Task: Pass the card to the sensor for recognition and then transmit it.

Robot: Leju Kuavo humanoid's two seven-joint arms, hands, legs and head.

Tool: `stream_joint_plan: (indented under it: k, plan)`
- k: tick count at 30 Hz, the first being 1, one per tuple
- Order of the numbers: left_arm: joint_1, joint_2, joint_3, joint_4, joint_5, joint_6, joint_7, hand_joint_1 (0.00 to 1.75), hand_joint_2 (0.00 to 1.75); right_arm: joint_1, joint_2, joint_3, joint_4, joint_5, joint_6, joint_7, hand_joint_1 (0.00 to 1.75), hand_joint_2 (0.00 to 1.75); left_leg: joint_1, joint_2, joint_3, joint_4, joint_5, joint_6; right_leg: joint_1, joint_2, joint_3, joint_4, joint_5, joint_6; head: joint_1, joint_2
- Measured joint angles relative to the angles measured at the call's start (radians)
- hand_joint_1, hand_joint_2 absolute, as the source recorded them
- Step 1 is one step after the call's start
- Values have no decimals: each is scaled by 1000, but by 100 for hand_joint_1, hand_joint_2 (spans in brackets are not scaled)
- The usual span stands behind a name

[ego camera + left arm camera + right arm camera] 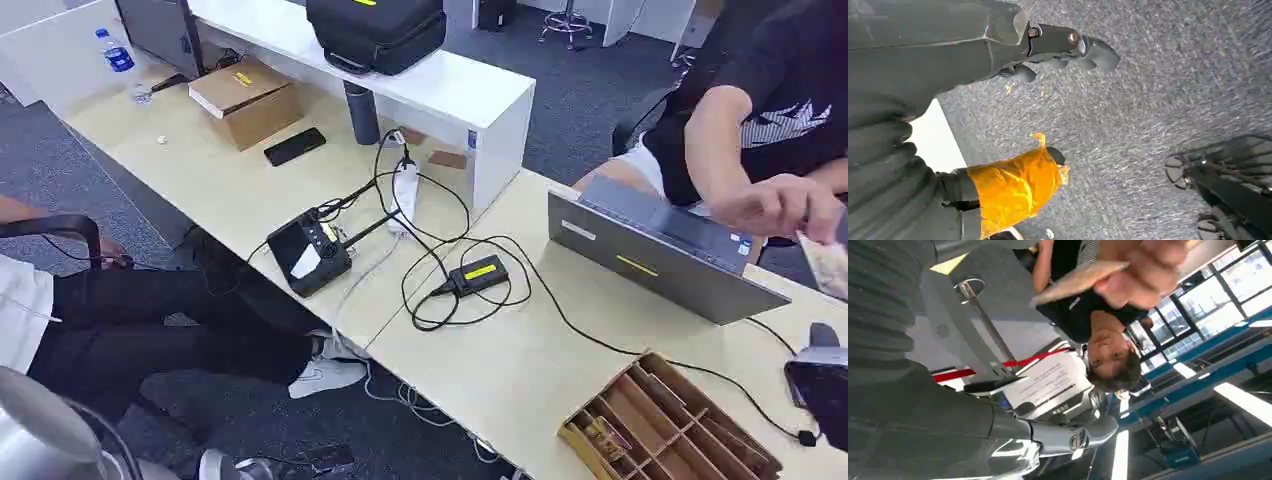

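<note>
While a person's hand [778,205] offers the card [826,265] at far right, the empty, spread right hand [1068,437] should wait steady beneath it; the left hand [1068,50] hangs loosely curled, holding nothing.

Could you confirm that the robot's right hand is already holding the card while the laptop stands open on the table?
Not quite: the card is held in a person's hand, not the robot's right hand, whose fingers hold nothing, as the right wrist view and the head view show. The laptop does stand open on the table.
</note>
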Motion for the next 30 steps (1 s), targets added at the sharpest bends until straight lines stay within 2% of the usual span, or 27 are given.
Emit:
stream_joint_plan:
  k: [5, 6, 7, 8, 9, 11, 13, 17, 25, 28, 30]
  plan:
    - [-2, 0, -1, 0, -1, 0, 0, 0, 175, -28, 14, 10, 44, 0, -3, 0, 0, 175, 0, 0, 0, 0, 0, 0, 0, 0, 0, 0, 0, 0, 0, 0]
    - [-2, 0, -1, 0, -3, 0, 0, 0, 175, -31, 15, 10, 50, 4, -8, 0, 23, 175, 0, 0, 0, 0, 0, 0, 0, 0, 0, 0, 0, 0, 0, 0]
    - [-2, 0, -1, 0, -3, 0, 0, 0, 175, -32, 17, 11, 54, 14, -13, 1, 147, 175, 0, 0, 0, 0, 0, 0, 0, 0, 0, 0, 0, 0, 0, 0]
    - [-3, 0, -2, 0, -5, 0, 2, 0, 175, -34, 19, 12, 59, 23, -18, 4, 171, 175, 0, 0, 0, 0, 0, 0, 0, 0, 0, 0, 0, 0, 0, 0]
    - [-3, 0, -5, 0, -6, 0, 3, 0, 175, -37, 24, 12, 66, 24, -22, 6, 173, 175, 0, 0, 0, 0, 0, 0, 0, 0, 0, 0, 0, 0, 0, 0]
    - [-6, 0, -15, 0, -7, -2, 8, 0, 175, -42, 35, 13, 77, 16, -22, 6, 161, 175, 0, 0, 0, 0, 0, 0, 0, 0, -1, 0, 0, 0, 0, 0]
    - [-10, -2, -18, 0, -7, -3, 12, 0, 175, -43, 47, 14, 83, 12, -21, -1, 159, 175, 0, 0, 0, 0, 0, 0, 0, 0, -1, 0, 0, 0, 0, 0]
    - [-15, -4, -20, 0, -7, -6, 14, 0, 175, -41, 58, 16, 88, 9, -23, -8, 173, 175, 0, 0, 0, 0, 0, 0, 0, 0, -1, 0, 0, 0, 0, 0]
    - [-15, -5, -26, 0, -5, -6, 14, 0, 175, -23, 61, 16, 74, -43, -29, -61, 175, 175, 0, 0, 0, 0, 0, 0, 0, 0, -1, 0, 0, 0, 0, 0]
    - [-14, -5, -26, 0, 5, -6, 11, 0, 175, 8, 61, 18, 31, -131, 36, -120, 175, 175, 0, 0, 0, 0, 0, 0, 0, 0, -1, 0, 0, 0, 0, 0]
    - [-9, -4, -26, 0, 13, -6, 8, 0, 175, 35, 58, 22, -7, -152, 59, -136, 175, 175, 0, 0, 0, 0, 0, 0, 0, 0, -1, 0, 0, 0, 0, 0]
